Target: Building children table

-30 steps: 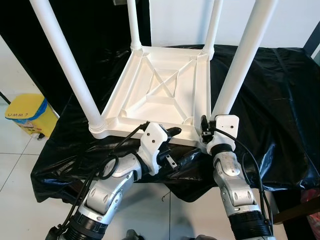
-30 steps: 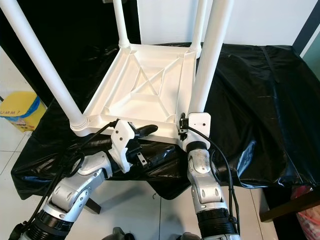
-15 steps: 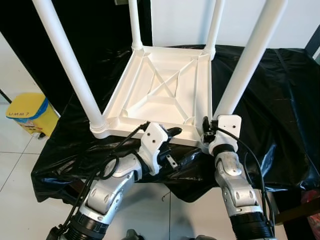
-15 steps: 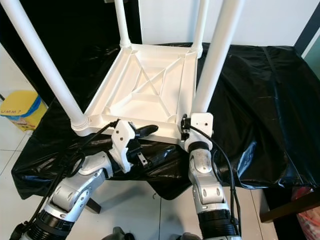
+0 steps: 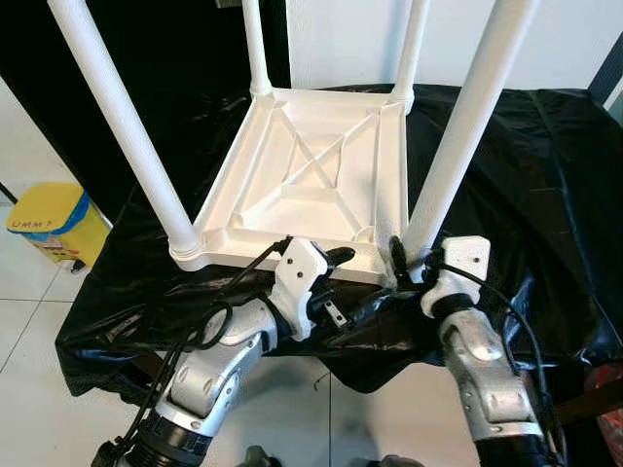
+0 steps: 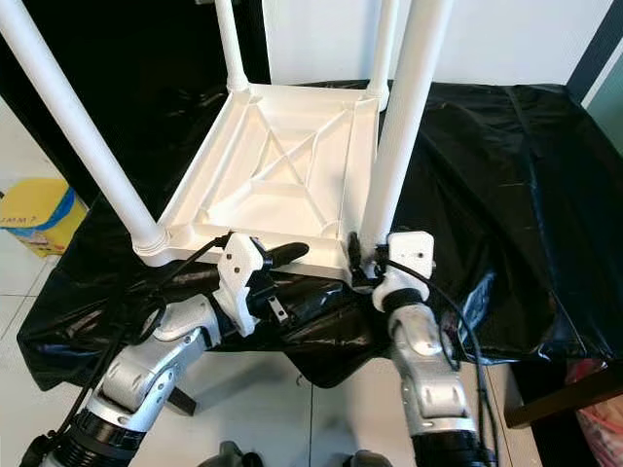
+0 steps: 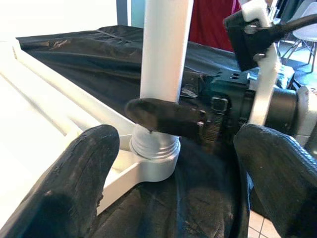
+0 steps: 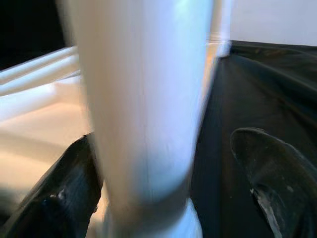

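- The upturned white table (image 5: 311,175) covers the middle of the bench (image 5: 545,175); its four legs rise as posts around the ribbed underside.
- The near right leg (image 5: 458,146) stands between the right tool's (image 8: 163,188) spread fingers, blocking any pass straight ahead.
- The left tool (image 7: 173,198) gapes at the near edge, facing that leg's socket (image 7: 156,153).
- Open black cloth lies right of the table.
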You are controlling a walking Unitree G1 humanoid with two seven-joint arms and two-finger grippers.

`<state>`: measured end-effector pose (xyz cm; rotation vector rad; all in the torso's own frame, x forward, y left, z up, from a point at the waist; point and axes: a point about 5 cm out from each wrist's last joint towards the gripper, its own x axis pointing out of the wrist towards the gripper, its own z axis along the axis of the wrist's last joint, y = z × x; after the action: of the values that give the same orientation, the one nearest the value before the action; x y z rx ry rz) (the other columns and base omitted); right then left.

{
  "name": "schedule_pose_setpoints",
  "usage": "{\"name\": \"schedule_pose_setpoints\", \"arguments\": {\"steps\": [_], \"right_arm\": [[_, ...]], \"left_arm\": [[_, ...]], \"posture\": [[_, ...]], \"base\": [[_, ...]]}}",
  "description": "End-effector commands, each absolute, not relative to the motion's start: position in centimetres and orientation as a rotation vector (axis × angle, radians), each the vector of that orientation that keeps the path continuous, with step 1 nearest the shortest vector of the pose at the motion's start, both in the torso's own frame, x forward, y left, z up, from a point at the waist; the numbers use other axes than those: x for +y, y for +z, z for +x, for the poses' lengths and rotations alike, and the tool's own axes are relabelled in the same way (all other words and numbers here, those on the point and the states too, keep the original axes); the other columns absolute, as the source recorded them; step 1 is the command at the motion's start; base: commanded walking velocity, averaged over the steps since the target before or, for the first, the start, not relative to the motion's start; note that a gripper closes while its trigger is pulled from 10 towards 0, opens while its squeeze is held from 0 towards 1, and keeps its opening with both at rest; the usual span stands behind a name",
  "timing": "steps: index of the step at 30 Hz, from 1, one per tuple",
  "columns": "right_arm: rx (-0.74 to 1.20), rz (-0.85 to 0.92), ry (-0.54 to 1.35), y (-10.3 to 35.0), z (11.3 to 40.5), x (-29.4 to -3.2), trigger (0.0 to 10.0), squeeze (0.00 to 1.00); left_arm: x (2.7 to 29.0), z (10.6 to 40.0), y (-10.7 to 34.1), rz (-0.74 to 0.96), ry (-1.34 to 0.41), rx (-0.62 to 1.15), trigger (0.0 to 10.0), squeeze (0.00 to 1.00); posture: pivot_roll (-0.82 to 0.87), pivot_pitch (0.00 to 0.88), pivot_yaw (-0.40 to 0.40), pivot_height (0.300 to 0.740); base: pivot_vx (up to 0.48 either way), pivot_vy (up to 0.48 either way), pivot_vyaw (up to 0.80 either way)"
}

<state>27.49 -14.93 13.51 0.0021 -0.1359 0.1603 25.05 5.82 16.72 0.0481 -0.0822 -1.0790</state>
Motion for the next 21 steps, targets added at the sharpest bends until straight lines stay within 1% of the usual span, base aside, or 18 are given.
{"name": "schedule_pose_setpoints", "arguments": {"steps": [1, 2, 3, 4, 5, 6, 8, 9, 10, 12, 14, 20, 21], "right_arm": [[-0.133, 0.010, 0.244, 13.3, 27.4, -15.4, 10.0, 1.00], [-0.138, -0.025, 0.299, 13.4, 27.6, -15.8, 10.0, 0.00], [-0.138, -0.025, 0.299, 13.4, 27.6, -15.8, 10.0, 0.00], [-0.136, -0.044, 0.358, 13.6, 28.0, -16.1, 10.0, 0.00], [-0.136, -0.044, 0.358, 13.6, 28.0, -16.1, 10.0, 0.00], [-0.135, -0.059, 0.396, 13.8, 28.4, -16.3, 10.0, 0.00], [-0.135, -0.059, 0.396, 13.8, 28.4, -16.3, 10.0, 0.00], [-0.130, -0.072, 0.439, 13.9, 29.0, -16.3, 10.0, 0.00], [-0.130, -0.072, 0.439, 13.9, 29.0, -16.3, 10.0, 0.00], [-0.114, -0.103, 0.513, 14.0, 30.5, -15.8, 10.0, 0.00], [-0.104, -0.114, 0.545, 14.0, 31.0, -15.5, 10.0, 0.00], [-0.087, -0.127, 0.600, 13.9, 31.6, -15.2, 10.0, 0.00], [-0.081, -0.137, 0.610, 13.8, 31.7, -15.4, 0.2, 0.00]], "left_arm": [[6.0, 24.9, 16.6, 0.049, -1.097, -0.073, 10.0, 0.00], [6.0, 24.9, 16.5, 0.050, -1.101, -0.071, 10.0, 0.00], [6.0, 24.9, 16.5, 0.050, -1.101, -0.071, 10.0, 0.00], [5.9, 24.9, 16.5, 0.051, -1.111, -0.064, 10.0, 0.00], [5.9, 24.9, 16.5, 0.051, -1.111, -0.064, 10.0, 0.00], [5.8, 24.8, 16.4, 0.054, -1.122, -0.058, 10.0, 0.00], [5.8, 24.8, 16.4, 0.054, -1.122, -0.058, 10.0, 0.00], [5.7, 24.7, 16.2, 0.061, -1.137, -0.050, 10.0, 0.00], [5.7, 24.7, 16.2, 0.061, -1.137, -0.050, 10.0, 0.00], [5.4, 24.6, 16.0, 0.070, -1.153, -0.042, 10.0, 0.00], [5.3, 24.5, 16.1, 0.072, -1.155, -0.043, 10.0, 0.00], [5.3, 24.5, 16.2, 0.071, -1.150, -0.047, 10.0, 0.00], [5.4, 24.5, 16.1, 0.074, -1.145, -0.047, 10.0, 0.00]], "posture": [[-0.15, 0.090, 0.031, 0.740], [-0.15, 0.089, 0.033, 0.740], [-0.15, 0.089, 0.033, 0.740], [-0.15, 0.090, 0.037, 0.740], [-0.15, 0.090, 0.037, 0.740], [-0.15, 0.089, 0.038, 0.740], [-0.15, 0.089, 0.038, 0.740], [-0.15, 0.085, 0.038, 0.740], [-0.15, 0.085, 0.038, 0.740], [-0.14, 0.079, 0.036, 0.740], [-0.13, 0.077, 0.033, 0.740], [-0.12, 0.075, 0.026, 0.740], [-0.11, 0.076, 0.025, 0.740]], "base": [[0.000, 0.000, 0.00], [0.000, 0.000, 0.00], [0.000, 0.000, 0.00], [0.000, 0.000, 0.00], [0.000, 0.000, 0.00], [0.000, 0.000, 0.00], [0.000, 0.000, 0.00], [0.000, 0.000, 0.00], [0.000, 0.000, 0.00], [0.000, 0.000, 0.00], [0.000, 0.000, 0.00], [0.000, 0.000, 0.00], [0.000, 0.000, 0.00]]}}
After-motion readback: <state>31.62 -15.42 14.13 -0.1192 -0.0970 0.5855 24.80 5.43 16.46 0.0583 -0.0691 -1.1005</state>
